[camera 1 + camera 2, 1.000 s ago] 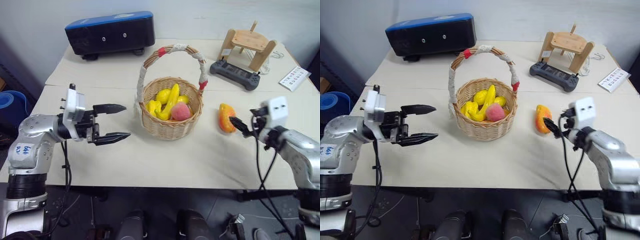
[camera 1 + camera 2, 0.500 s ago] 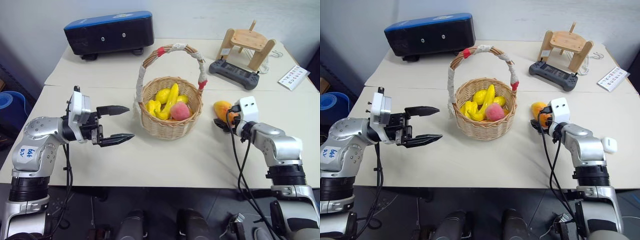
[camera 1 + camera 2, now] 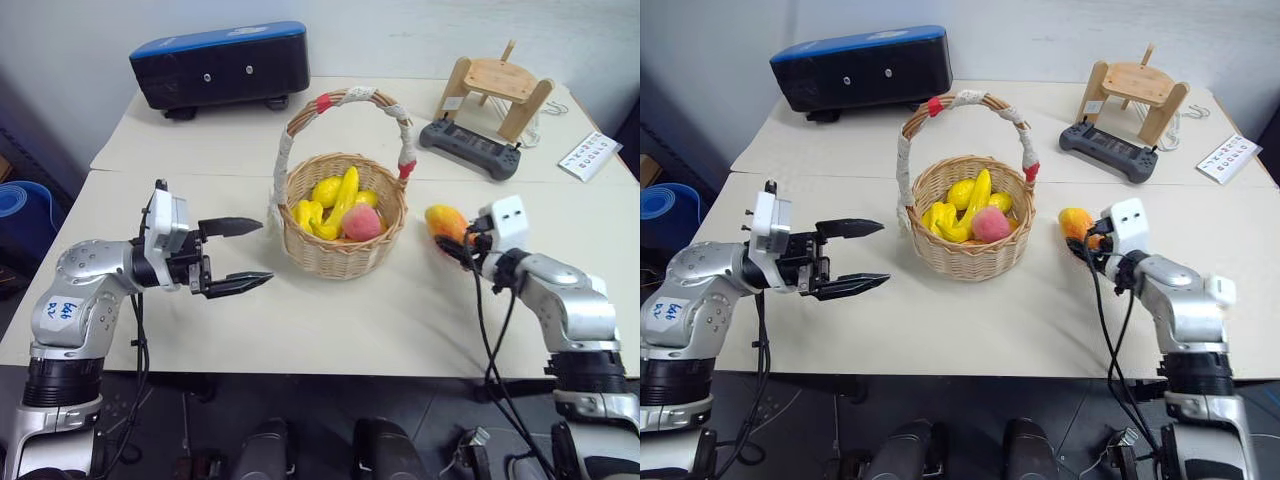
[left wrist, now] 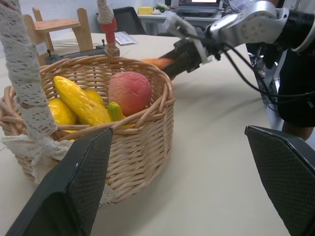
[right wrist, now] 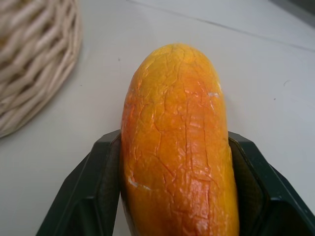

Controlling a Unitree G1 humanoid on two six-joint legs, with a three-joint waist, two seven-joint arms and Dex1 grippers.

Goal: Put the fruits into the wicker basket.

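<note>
Gripping the mango between both fingers, the right hand should lift clear over the wicker basket rim; left hand gapes empty.

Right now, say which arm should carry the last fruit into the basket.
The right. Its gripper is already shut on the mango, just beside the wicker basket. The left gripper hangs open and empty on the basket's far side.

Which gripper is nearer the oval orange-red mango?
Right. The right gripper has its fingers on both sides of the oval orange-red mango; the left gripper hangs open beyond the basket.
</note>
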